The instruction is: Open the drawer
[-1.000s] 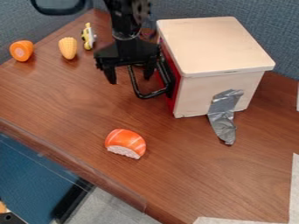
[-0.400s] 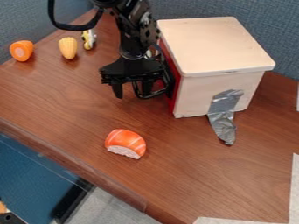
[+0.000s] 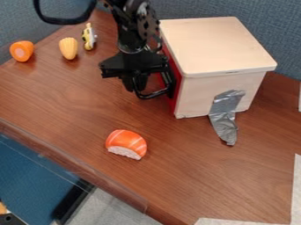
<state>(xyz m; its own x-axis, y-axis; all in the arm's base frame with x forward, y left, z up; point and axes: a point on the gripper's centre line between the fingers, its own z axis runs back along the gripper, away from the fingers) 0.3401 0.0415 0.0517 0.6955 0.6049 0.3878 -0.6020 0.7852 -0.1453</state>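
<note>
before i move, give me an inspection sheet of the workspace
surface: brown wood-grain table, no spill seen
job's things: pale box with red drawer front, which looks shut; black handle in the grip
clutter: sushi piece in front of the box; orange piece, corn and small toy car at upper left; grey tape runs from box side down to table
gripper: black gripper, fingers closed at the handle's near-left part
cables: thick black loop hangs beside the arm, above the table's upper left
surroundings: blue-grey partition behind the box; person: nothing seen
</note>
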